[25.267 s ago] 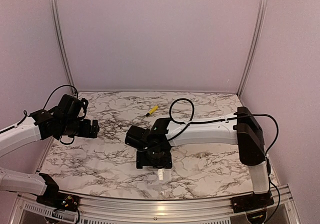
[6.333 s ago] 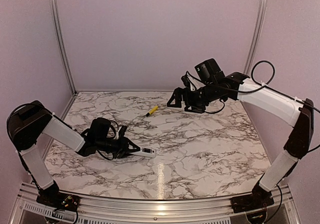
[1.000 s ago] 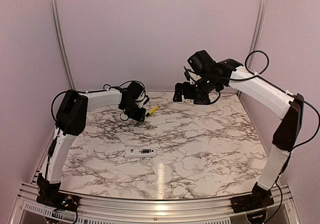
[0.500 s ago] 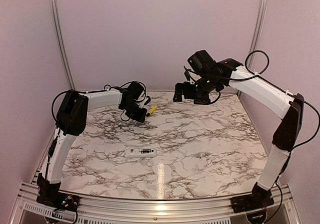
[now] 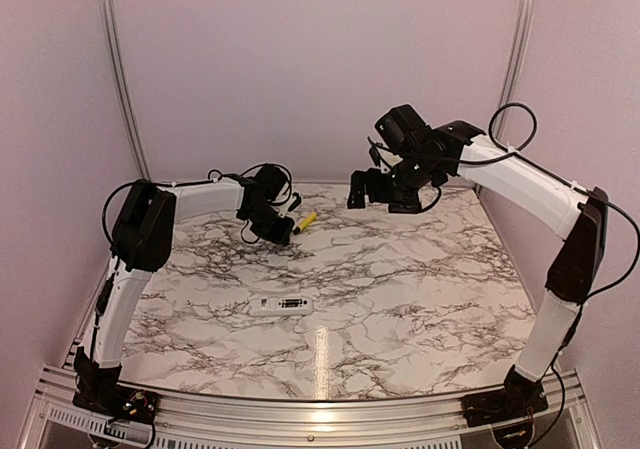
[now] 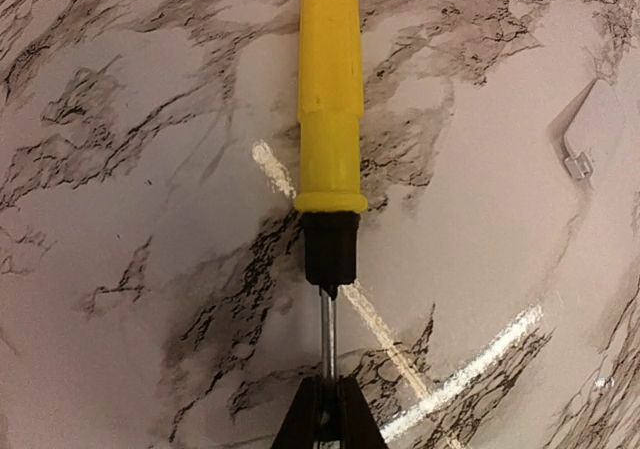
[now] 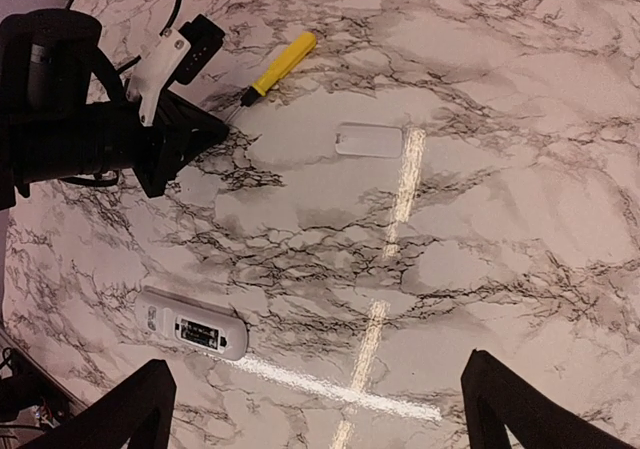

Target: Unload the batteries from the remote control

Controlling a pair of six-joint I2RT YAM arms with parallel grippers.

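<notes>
Remote control (image 5: pixel 281 305): lies flat on the surface (image 5: pixel 420 299), at 7 o'clock from its middle in your top view. The open recess faces up, and neither gripper touches it.
Batteries (image 7: pixel 197 333): you see only a dark strip inside the recess. It is too small to separate into two cells.
Cover panel (image 7: pixel 370 141): small white plate, flat on the surface, at 1 o'clock from the remote control in your right wrist view. It lies apart from everything else.
Screwdriver (image 6: pixel 330 89): yellow handle, black collar, thin metal shaft. It lies at 11 o'clock on the surface in your top view, and the handle end is cropped in your left wrist view.
Left gripper (image 6: pixel 325 414): low at the shaft tip, fingers close together on either side of it. They clamp it.
Right gripper (image 7: pixel 318 389): high above the far side of the surface at 12 o'clock, fingers spread wide and holding nothing. Only the finger ends show, at the bottom corners of its own view.
</notes>
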